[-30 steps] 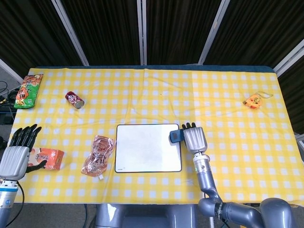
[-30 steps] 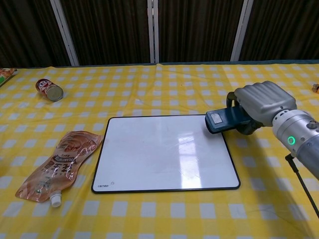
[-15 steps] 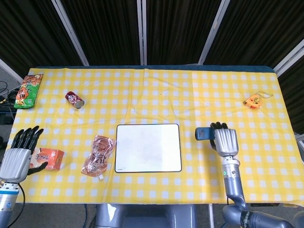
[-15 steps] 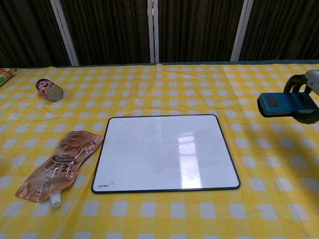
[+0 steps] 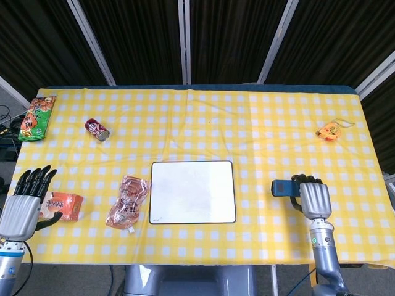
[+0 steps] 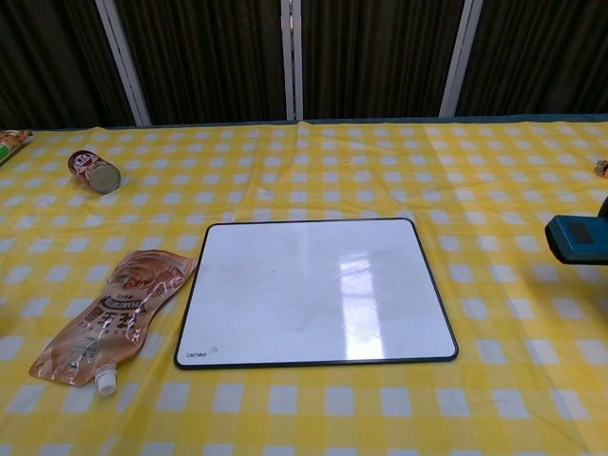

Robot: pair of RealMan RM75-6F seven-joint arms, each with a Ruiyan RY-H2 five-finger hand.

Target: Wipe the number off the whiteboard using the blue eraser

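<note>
A counter covered in a yellow-and-white checked cloth [image 5: 259,123] holds a rectangular white whiteboard with a thin dark frame [image 5: 192,192], lying flat near the front edge, its long axis running left to right. Its surface looks blank.

The right hand [image 5: 315,198] hovers to the right of the board, well apart from it, fingers [image 5: 307,179] wrapped around a blue block eraser [image 5: 282,187]. The eraser's long axis runs left to right, its free end pointing left toward the board. In the chest view only that end shows at the right edge.

A second ago this hand held the eraser at the board's right edge; it has since carried it away to the right.

The left hand [image 5: 22,208] hovers over the counter's left edge, fingers straight, apart and empty, beside a small orange snack packet [image 5: 63,205]; it has barely shifted.
</note>
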